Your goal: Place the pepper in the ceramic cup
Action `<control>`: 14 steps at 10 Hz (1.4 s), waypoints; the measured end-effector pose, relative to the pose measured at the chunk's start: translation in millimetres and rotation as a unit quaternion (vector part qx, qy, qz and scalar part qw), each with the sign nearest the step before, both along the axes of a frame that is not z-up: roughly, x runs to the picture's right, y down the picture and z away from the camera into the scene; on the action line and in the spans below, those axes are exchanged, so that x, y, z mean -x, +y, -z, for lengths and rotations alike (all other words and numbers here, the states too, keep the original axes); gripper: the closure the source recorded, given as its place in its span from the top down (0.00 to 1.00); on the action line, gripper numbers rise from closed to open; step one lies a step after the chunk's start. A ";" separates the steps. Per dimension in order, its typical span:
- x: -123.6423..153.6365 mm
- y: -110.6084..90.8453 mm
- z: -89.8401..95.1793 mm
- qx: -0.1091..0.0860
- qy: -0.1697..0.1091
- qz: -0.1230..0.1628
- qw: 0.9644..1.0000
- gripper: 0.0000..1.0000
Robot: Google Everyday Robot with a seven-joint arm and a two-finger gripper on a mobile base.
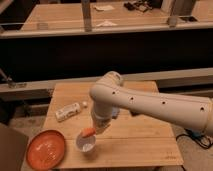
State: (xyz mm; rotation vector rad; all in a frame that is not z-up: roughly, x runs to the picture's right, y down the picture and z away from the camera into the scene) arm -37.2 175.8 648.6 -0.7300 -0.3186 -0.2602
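Gripper [94,131] low over the front-left part of the wooden surface [145,145], fingers closed tight on the pepper [88,132]. Pepper held roughly level, tilted a little, its free end poking out to the left, directly above the far rim of the ceramic cup [86,144]. Whether pepper and rim touch: cannot tell. Cup upright near the front edge, just right of the orange plate [46,149] at the front-left corner. White bottle [68,112] lying on its side toward the left edge, behind plate and cup, well apart from the gripper.

Step in hand, by judgement: the release into the cup.

To do it well:
- Centre first. Pepper about as long as the cup mouth is wide, so a level drop likely to bridge the rim or roll off toward the plate.
- Tip the free end downward if the wrist allows, so one end enters the mouth first.
- Shift slightly toward the front edge, bringing the pepper over the middle of the opening rather than the far rim.
- Lower until the tip sits inside the wall, then part the fingers slowly.
- Avoid pushing on the rim: light cup, near the edge, easily nudged or tipped.
- Lift straight up afterwards, clear of the cup.
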 end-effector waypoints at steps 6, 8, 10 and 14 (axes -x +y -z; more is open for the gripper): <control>2.1 0.5 0.9 -0.001 -0.006 0.005 1.000 0.01; 2.8 1.1 1.1 -0.001 -0.009 0.007 1.000 0.01; 3.7 1.5 1.3 -0.001 -0.010 0.008 1.000 0.01; 4.3 1.7 1.5 -0.003 -0.013 0.011 1.000 0.01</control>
